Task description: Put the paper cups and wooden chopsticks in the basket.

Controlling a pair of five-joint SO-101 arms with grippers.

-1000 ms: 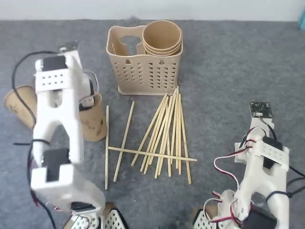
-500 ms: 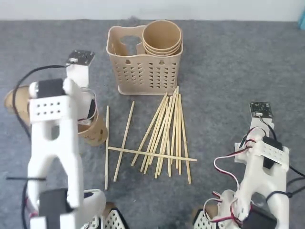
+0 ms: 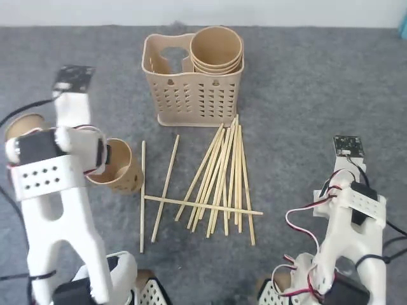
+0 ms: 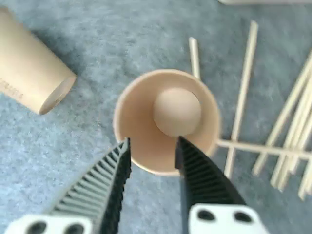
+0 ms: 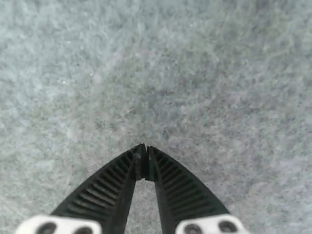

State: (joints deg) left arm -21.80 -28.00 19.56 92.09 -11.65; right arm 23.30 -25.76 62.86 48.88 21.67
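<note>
A paper cup [image 3: 119,168] stands, mouth up, left of the chopsticks. My left gripper [image 4: 151,144] is opening above its near rim. A second cup [image 3: 23,127] lies on its side at the far left, the same lying cup [image 4: 30,68] beside the standing one. The beige basket [image 3: 168,95] at the back holds a stack of cups [image 3: 217,47]. Several wooden chopsticks [image 3: 219,175] lie fanned in front of it. My right gripper [image 5: 145,150] is shut over bare carpet.
Grey carpet [image 3: 305,95] covers the table. The right arm [image 3: 353,206] stands folded at the near right, away from the chopsticks. Two loose chopsticks [image 3: 142,190] lie just right of the standing cup, and one lies across the pile.
The left arm has moved slightly toward the front and to the left. The cup went from its grip to standing on the table and moved slightly toward the front. The right arm stayed still.
</note>
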